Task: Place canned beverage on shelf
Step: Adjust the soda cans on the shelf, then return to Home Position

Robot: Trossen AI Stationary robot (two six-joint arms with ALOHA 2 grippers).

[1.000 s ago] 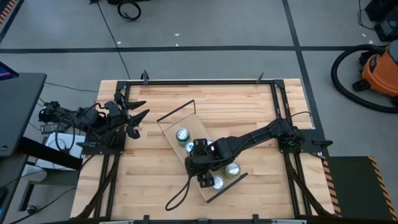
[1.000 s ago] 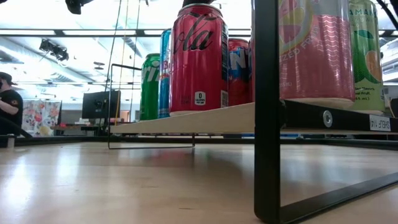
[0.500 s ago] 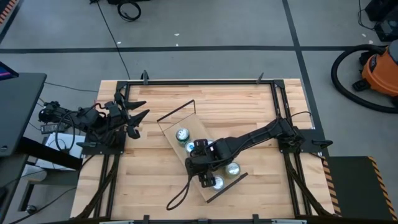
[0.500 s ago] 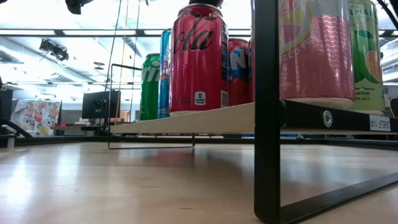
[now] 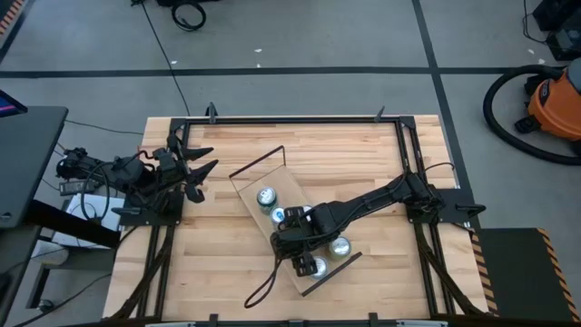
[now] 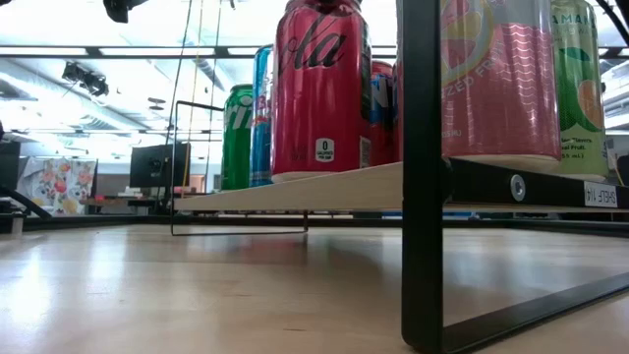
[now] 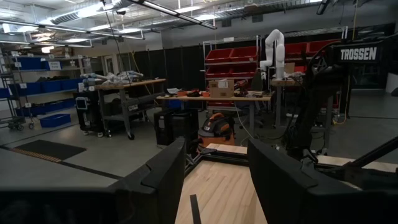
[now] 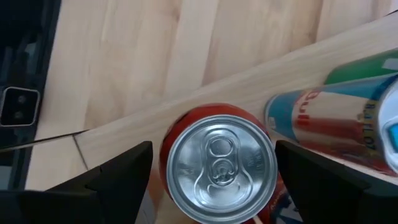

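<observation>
The shelf [image 5: 292, 227], a light-wood board on a dark wire frame [image 6: 423, 177], lies slantwise mid-table and carries several upright cans. In the low view a red can [image 6: 319, 93] stands out among a green one [image 6: 237, 138], a blue one [image 6: 261, 118] and a pink one [image 6: 496, 79]. My right gripper [image 5: 297, 240] is over the board, shut on the red can [image 8: 221, 165], which it hides in the high view. My left gripper [image 5: 195, 173] waits at the table's left edge, open [image 7: 216, 180], with nothing between its fingers. My right gripper has the red can between its two fingers [image 8: 118, 177], one on each opposite side wall [image 8: 169, 144] just below the top rim. The fingers come from above, slanting steeply down. The can is upright with its base [image 6: 319, 177] at the board's top; whether it rests there I cannot tell.
A blue-and-red can [image 8: 336, 124] stands close beside the held one. Other can tops show on the board [image 5: 265, 195] [image 5: 339, 246] [image 5: 317, 266]. Bare slatted tabletop [image 5: 227, 272] lies around the shelf. An orange vacuum [image 5: 554, 100] sits on the floor beyond the right side.
My right gripper has tipped a little, and the red can in it has shifted slightly toward the table's near edge, staying upright over the board.
</observation>
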